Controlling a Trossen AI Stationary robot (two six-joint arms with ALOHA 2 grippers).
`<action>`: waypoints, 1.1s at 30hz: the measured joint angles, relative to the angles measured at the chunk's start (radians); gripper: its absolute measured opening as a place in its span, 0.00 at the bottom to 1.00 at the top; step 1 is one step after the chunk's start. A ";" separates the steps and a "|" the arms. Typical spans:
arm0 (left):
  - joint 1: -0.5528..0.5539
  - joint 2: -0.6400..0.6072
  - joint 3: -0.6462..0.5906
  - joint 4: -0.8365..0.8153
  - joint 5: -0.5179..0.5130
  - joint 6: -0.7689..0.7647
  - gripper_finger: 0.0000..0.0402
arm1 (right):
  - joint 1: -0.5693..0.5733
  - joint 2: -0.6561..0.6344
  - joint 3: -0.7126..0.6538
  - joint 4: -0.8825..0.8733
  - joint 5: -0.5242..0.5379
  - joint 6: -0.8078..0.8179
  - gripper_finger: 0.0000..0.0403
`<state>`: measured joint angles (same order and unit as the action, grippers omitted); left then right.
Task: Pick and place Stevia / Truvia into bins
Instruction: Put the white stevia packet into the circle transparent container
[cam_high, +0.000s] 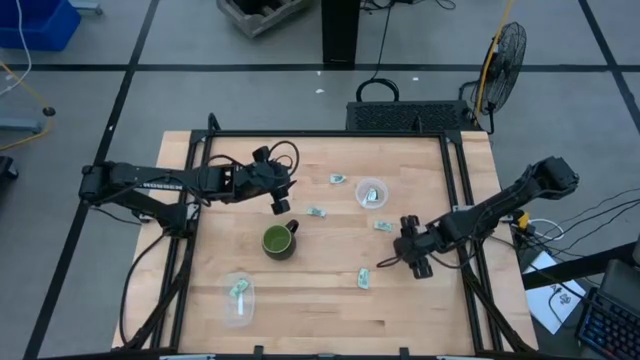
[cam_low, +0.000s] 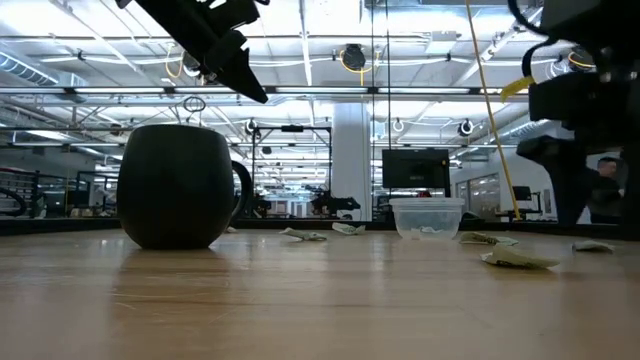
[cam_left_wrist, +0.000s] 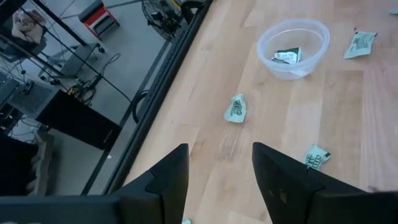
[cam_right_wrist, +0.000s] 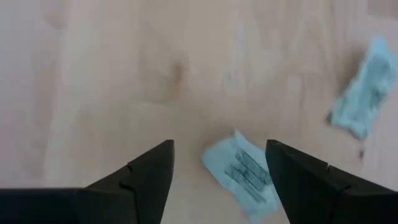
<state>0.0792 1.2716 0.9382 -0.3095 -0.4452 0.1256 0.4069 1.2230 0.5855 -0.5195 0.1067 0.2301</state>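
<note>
Several pale green sachets lie flat on the wooden table (cam_high: 330, 300): one (cam_high: 364, 278) near my right gripper, others (cam_high: 383, 226), (cam_high: 317, 212), (cam_high: 338, 179). One clear bin (cam_high: 371, 192) stands far right of the dark green mug (cam_high: 278, 241) and has a sachet inside; a second bin (cam_high: 238, 297) near the front also holds one. My right gripper (cam_high: 388, 262) is open, and in its wrist view a sachet (cam_right_wrist: 245, 171) lies between the fingers, untouched. My left gripper (cam_high: 281, 205) is open and hovers just beyond the mug, high above the table (cam_low: 225, 60).
The mug (cam_low: 180, 185) stands at mid-table between the two arms. A black metal frame (cam_high: 460, 200) borders the table's left, right and far sides. A fan (cam_high: 503, 55) and crates stand on the floor beyond the far edge. Bare wood lies along the near edge.
</note>
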 joint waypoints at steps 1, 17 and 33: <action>0.000 0.000 0.000 0.000 0.000 -0.002 0.46 | 0.001 -0.002 0.001 -0.001 0.008 -0.014 0.62; 0.000 0.000 0.000 0.000 0.020 -0.026 0.46 | -0.001 -0.006 -0.094 0.037 0.072 -0.136 0.64; 0.000 0.000 0.000 0.000 0.054 -0.030 0.46 | -0.146 -0.004 -0.126 0.134 -0.135 -0.184 0.64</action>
<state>0.0788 1.2716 0.9382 -0.3092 -0.3912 0.0956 0.2611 1.2190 0.4599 -0.3860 -0.0288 0.0457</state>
